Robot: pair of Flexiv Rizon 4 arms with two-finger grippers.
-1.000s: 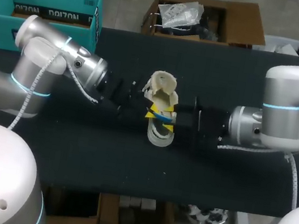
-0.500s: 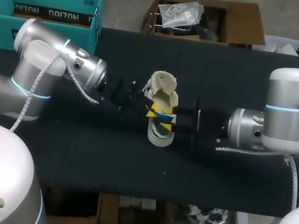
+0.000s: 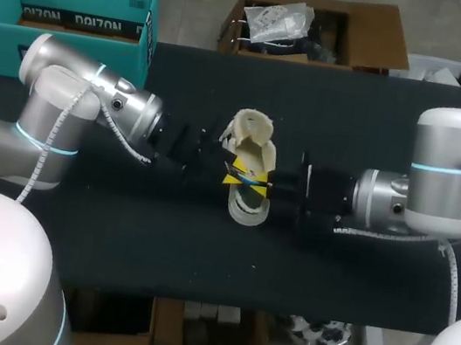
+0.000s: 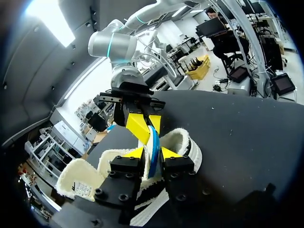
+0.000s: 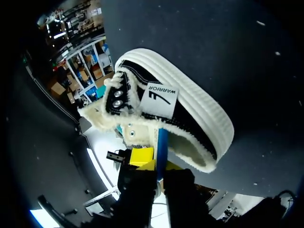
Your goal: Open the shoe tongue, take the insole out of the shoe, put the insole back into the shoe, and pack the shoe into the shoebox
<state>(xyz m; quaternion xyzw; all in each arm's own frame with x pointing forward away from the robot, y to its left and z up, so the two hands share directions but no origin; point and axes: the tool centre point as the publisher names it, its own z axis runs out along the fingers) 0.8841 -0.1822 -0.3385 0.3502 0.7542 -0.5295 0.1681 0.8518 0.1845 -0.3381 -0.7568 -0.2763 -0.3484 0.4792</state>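
Blue and thin, the insole (image 3: 251, 179) should be light and floppy, best pinched at its edge. In the head view it stands in the mouth of the shoe (image 3: 246, 211), with the left gripper (image 3: 232, 173) and right gripper (image 3: 266, 183) on either side of the shoe. Left wrist view: the left fingers clamp the insole just above the shoe's fleecy collar. Right wrist view: the right fingers seem clamped on it too, one tip half hidden. Since a second ago the right gripper has closed on the insole.
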